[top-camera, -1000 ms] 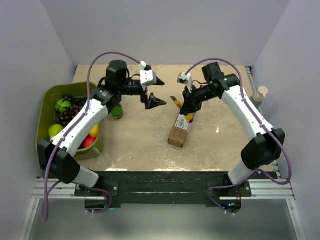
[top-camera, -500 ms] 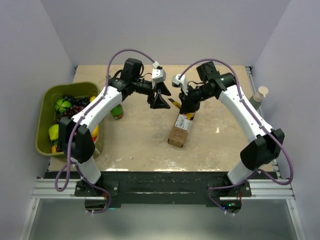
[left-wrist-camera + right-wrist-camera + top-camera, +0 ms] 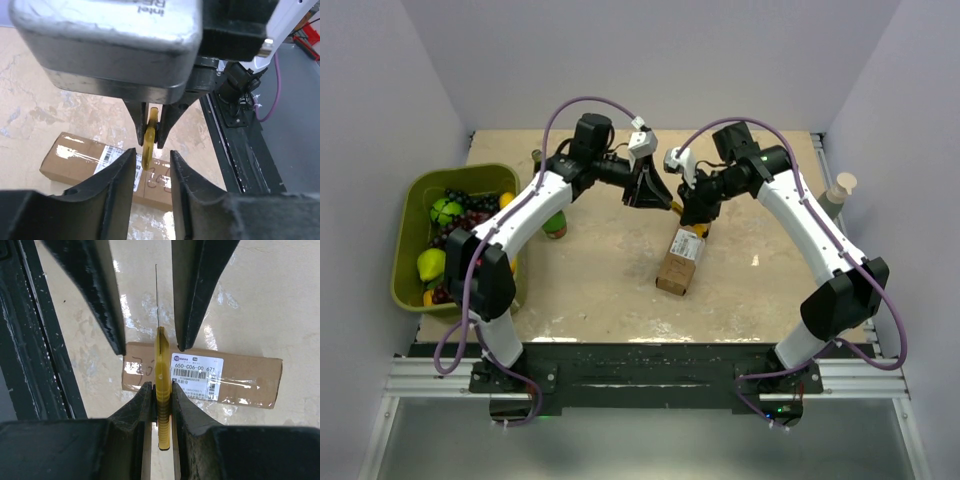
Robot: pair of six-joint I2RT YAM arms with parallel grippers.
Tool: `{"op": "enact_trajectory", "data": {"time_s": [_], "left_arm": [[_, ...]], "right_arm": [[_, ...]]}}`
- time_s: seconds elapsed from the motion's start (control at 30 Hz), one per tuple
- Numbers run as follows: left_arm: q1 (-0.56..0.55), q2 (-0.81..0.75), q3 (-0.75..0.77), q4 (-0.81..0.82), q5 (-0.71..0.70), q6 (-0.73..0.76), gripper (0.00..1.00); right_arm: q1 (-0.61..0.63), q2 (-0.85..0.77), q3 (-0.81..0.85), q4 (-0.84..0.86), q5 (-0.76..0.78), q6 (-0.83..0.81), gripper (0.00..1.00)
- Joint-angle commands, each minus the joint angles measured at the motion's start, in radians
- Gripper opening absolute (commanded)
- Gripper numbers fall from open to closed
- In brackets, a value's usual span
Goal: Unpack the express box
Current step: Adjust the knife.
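Pinched tight in right gripper (image 3: 161,390): slim yellow utility knife (image 3: 162,355), thin blade out past fingertips. Straddling that blade: left gripper (image 3: 152,156), fingers spread, gap either side, no contact seen. Just under knife: express box (image 3: 679,259), flat on table (image 3: 590,290), label face up, long axis crosswise to blade. Knife-to-box contact: cannot tell. Box well apart from all table edges. Green bin (image 3: 408,215) far off at left edge.

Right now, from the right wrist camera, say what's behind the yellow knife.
The express box, label showing, lying on the table. The yellow knife hides a strip of it.
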Motion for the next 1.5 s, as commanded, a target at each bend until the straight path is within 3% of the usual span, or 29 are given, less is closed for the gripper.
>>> {"op": "enact_trajectory", "data": {"time_s": [0.0,0.1,0.13,0.17,0.3,0.37,0.4,0.43,0.5,0.57,0.7,0.8,0.83,0.87,1.03,1.1,1.13,1.17,1.4,1.43,1.47], "left_arm": [[-0.002,0.003,-0.018,0.183,0.05,-0.146,0.31],[-0.002,0.011,-0.029,0.229,0.064,-0.183,0.2],[-0.002,0.01,-0.037,0.242,0.071,-0.204,0.04],[-0.002,0.011,-0.038,0.246,0.081,-0.208,0.0],[0.004,0.022,-0.045,0.25,0.113,-0.218,0.0],[0.018,0.03,-0.075,0.297,0.128,-0.311,0.0],[0.035,0.03,-0.103,0.478,0.153,-0.385,0.0],[0.044,0.022,-0.185,0.618,0.163,-0.628,0.0],[0.065,0.022,-0.28,1.054,0.171,-0.923,0.0],[0.069,0.037,-0.281,1.029,0.18,-0.971,0.0],[0.102,0.066,-0.308,1.269,0.16,-1.207,0.0],[0.133,0.095,-0.328,1.36,0.136,-1.289,0.0],[0.139,0.096,-0.334,1.377,0.13,-1.304,0.0],[0.145,0.096,-0.341,1.404,0.124,-1.315,0.0],[0.138,0.076,-0.391,1.472,0.136,-1.314,0.0],[0.125,0.076,-0.394,1.467,0.174,-1.269,0.43],[0.125,0.076,-0.397,1.495,0.194,-1.272,0.93],[0.128,0.074,-0.394,1.512,0.2,-1.266,1.0],[0.124,0.053,-0.356,1.357,0.134,-1.024,1.0],[0.122,0.05,-0.342,1.299,0.116,-0.963,1.0],[0.121,0.045,-0.292,1.054,0.042,-0.873,1.0]], "right_arm": [[0.006,-0.021,0.046,0.016,-0.032,0.016,0.0],[0.006,-0.025,0.041,0.018,-0.052,0.024,0.0],[0.008,-0.025,0.039,0.016,-0.053,0.025,0.0],[0.006,-0.028,0.036,0.016,-0.053,0.027,0.0],[0.006,-0.038,0.013,0.044,-0.072,0.074,0.0],[0.003,-0.046,0.019,0.065,-0.072,0.096,0.0],[-0.004,-0.052,0.024,0.074,-0.078,0.116,0.0],[-0.027,-0.066,0.026,0.087,-0.092,0.133,0.0],[-0.064,-0.087,-0.011,0.18,-0.166,0.239,0.02],[-0.112,-0.109,-0.04,0.269,-0.236,0.348,0.1],[-0.147,-0.077,-0.034,0.297,-0.294,0.466,0.12],[-0.172,-0.095,-0.04,0.355,-0.297,0.535,0.22],[-0.173,-0.098,-0.036,0.358,-0.305,0.535,0.15],[-0.173,-0.098,-0.03,0.357,-0.314,0.533,0.0],[-0.175,-0.083,-0.042,0.386,-0.342,0.561,0.0],[-0.176,-0.068,-0.004,0.346,-0.331,0.481,0.0],[-0.173,-0.057,0.016,0.294,-0.325,0.451,0.0],[-0.173,-0.046,0.062,0.265,-0.319,0.387,0.0],[-0.147,0.032,0.216,0.056,-0.238,0.165,0.0],[-0.138,0.037,0.222,0.03,-0.225,0.147,0.0],[-0.127,0.038,0.23,0.015,-0.201,0.113,0.0]]}}
